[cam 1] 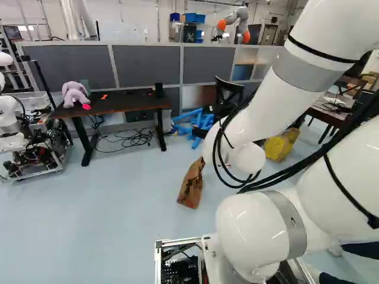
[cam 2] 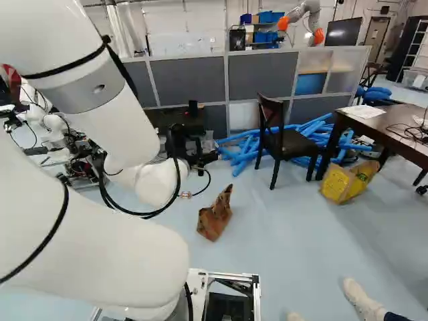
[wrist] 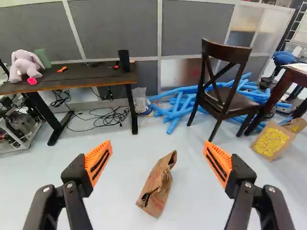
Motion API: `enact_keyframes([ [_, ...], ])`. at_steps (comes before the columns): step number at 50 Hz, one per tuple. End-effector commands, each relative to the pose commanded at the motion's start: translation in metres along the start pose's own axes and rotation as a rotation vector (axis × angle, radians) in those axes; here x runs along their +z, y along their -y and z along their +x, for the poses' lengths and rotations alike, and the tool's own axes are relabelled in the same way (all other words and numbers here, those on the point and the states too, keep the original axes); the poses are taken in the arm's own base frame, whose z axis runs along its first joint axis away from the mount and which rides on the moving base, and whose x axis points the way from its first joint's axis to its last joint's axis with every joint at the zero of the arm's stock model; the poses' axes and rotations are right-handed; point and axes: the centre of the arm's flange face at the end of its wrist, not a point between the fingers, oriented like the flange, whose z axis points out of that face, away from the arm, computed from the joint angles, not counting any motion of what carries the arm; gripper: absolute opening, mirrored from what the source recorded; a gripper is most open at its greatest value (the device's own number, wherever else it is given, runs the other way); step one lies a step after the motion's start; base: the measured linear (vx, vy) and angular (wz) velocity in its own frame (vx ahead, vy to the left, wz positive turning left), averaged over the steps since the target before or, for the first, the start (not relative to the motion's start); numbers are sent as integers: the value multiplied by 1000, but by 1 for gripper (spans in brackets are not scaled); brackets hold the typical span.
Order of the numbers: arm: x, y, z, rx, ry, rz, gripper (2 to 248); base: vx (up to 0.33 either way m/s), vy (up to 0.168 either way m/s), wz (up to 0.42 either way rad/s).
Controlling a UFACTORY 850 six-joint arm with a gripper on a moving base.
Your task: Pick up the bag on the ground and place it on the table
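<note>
Well ahead of the hand and off to its left, I see a dark table (wrist: 93, 75) with a purple plush toy (wrist: 24, 65) sitting on it and loose cables (wrist: 108, 116) on the floor below. The gripper (cam 2: 202, 152) itself has its two orange-padded fingers spread wide. Straight ahead of it, on the floor and apart from the fingers, is the crumpled brown paper bag (wrist: 158, 184). Farther out to its right are blue foam tubes (wrist: 180, 108), a wooden chair (wrist: 225, 91), then a yellow-patterned bag (wrist: 274, 141).
</note>
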Motion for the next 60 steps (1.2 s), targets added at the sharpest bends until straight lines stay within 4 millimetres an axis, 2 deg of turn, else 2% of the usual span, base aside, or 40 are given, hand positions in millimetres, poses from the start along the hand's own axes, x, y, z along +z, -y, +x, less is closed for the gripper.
enact_keyframes([
  [21, 0, 0, 0, 0, 0, 0, 247, 231, -38, 221],
  [35, 0, 0, 0, 0, 0, 0, 247, 228, 27, 204],
  [60, 27, 0, 11, 0, 25, -1, 247, 13, 0, 1],
])
